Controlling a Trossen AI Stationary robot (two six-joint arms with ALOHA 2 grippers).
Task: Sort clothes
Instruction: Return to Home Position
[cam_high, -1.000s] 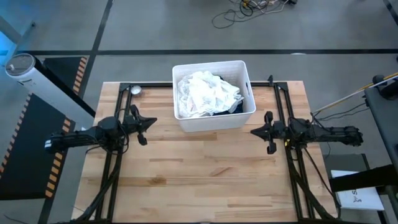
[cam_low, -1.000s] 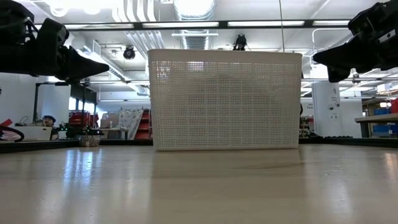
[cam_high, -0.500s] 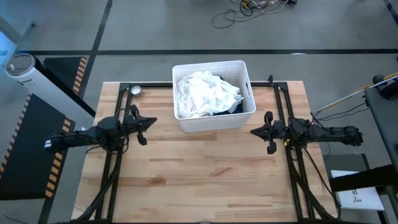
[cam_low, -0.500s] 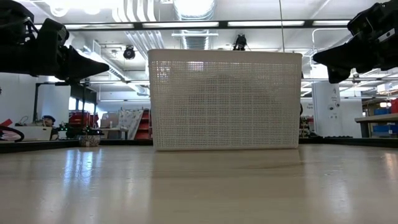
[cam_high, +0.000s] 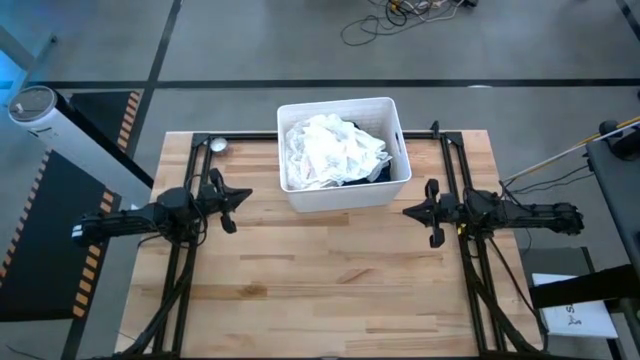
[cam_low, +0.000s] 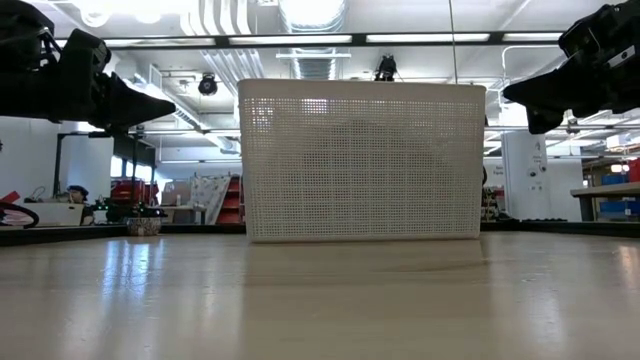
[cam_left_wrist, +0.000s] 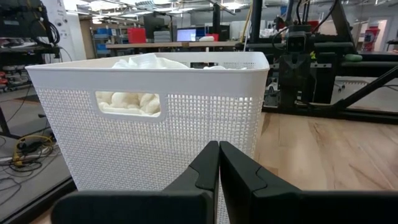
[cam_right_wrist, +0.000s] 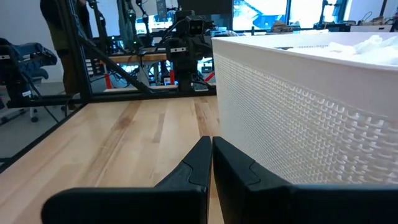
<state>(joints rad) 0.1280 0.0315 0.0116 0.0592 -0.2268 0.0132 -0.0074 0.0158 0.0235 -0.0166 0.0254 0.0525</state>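
Observation:
A white slatted basket (cam_high: 342, 192) stands at the table's far middle, filled with clothes: a crumpled white piece (cam_high: 330, 150) on top and a bit of dark blue fabric (cam_high: 378, 172) at its right near corner. The white fabric also shows through the handle hole in the left wrist view (cam_left_wrist: 127, 102). My left gripper (cam_high: 243, 195) is shut and empty, left of the basket above the table. My right gripper (cam_high: 408, 211) is shut and empty, right of the basket's near corner. The left one points at the basket, the right one just past its near side.
The bare wooden tabletop (cam_high: 320, 270) stretches from the basket to the near edge. Black frame rails (cam_high: 195, 145) run along the table's left and right sides. A small round metal object (cam_high: 217, 146) lies at the far left corner.

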